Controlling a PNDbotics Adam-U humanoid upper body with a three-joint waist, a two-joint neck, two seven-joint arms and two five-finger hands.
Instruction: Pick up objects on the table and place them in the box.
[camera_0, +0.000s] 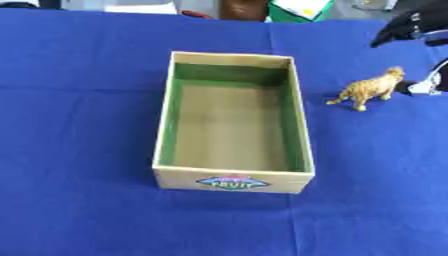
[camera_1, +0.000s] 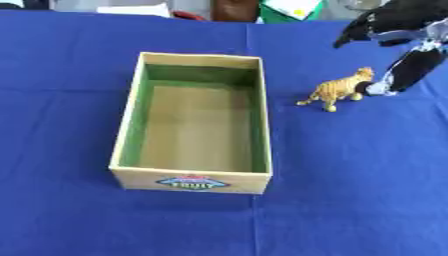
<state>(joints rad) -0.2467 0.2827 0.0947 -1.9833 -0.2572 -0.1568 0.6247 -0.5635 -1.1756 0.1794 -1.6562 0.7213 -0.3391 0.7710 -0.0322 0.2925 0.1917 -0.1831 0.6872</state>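
Note:
A small tan toy tiger (camera_1: 337, 90) stands upright on the blue cloth, just right of the box, its head pointing right. The open cardboard box (camera_0: 164, 125) has green inner walls and a "FRUIT" label on its near side, and nothing lies inside. My right hand (camera_1: 411, 62) comes in from the upper right, black with a pale fingertip. One straight finger reaches down to the tiger's head and touches or nearly touches it; another finger is spread above. The hand is open and holds nothing. My left hand shows in no view.
The blue cloth (camera_0: 79, 150) covers the whole table. Beyond its far edge are a green and white object (camera_0: 299, 10) and a brown one (camera_0: 241, 9). Blue cloth stretches left of and in front of the box.

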